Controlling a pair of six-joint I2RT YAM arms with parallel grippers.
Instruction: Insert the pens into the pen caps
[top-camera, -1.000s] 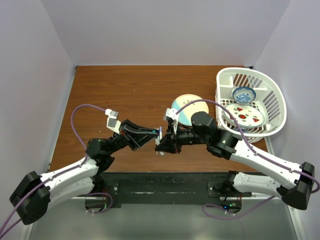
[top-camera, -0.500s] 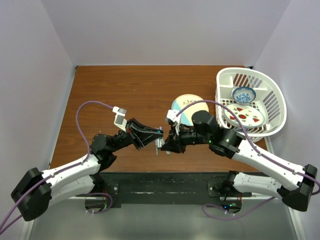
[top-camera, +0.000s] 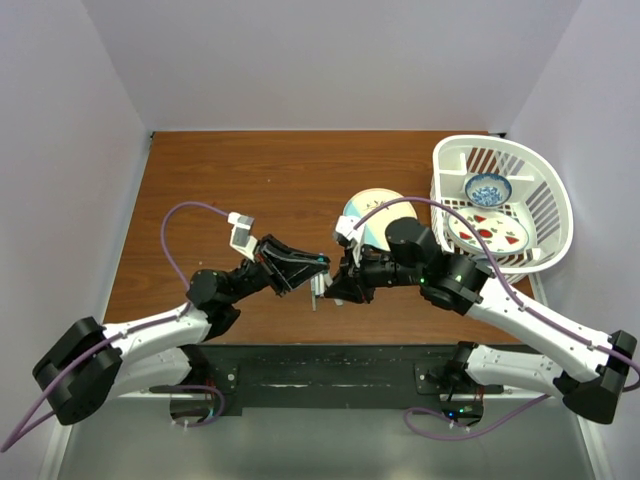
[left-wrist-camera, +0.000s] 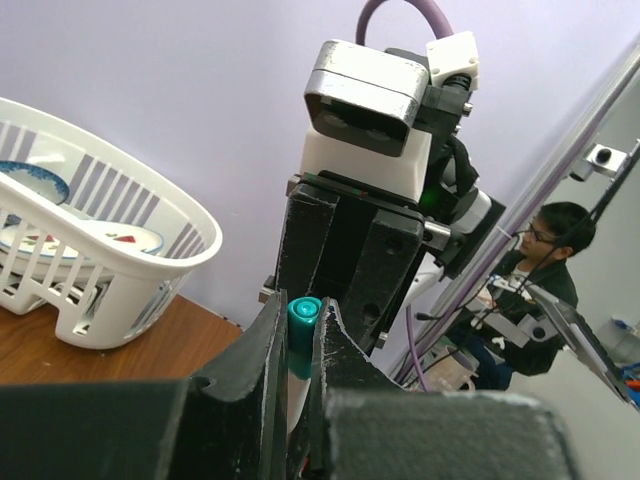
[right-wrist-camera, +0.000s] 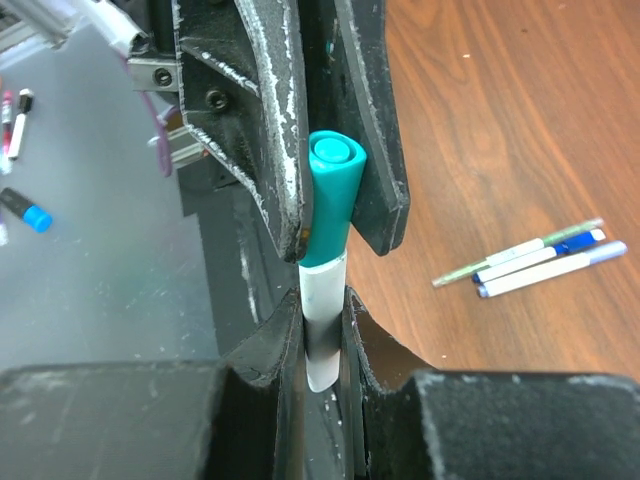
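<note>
The right gripper (right-wrist-camera: 322, 315) is closed tight on the white barrel of a pen (right-wrist-camera: 323, 285), whose lower end shows between the fingers. The green cap (right-wrist-camera: 331, 195) sits over the barrel's upper end, and the left gripper (left-wrist-camera: 300, 305) is pinched nearly closed around it; how far the cap has gone onto the barrel cannot be told, since the joint lies right at the edge of the fingers. In the left wrist view only the round end of the cap shows in the slit between the fingers, with a sliver of white under it. From above, the two grippers meet tip to tip over the near middle of the worktop (right-wrist-camera: 480, 120), and pen and cap shrink to a speck of green and a pale stub. Three more pens (right-wrist-camera: 530, 258) lie side by side on the wood to the right; two show blue ends, but whether those are caps is too small to tell. A round plate (top-camera: 372, 205) is half hidden behind the right arm, beside a white basket (top-camera: 500, 141).
</note>
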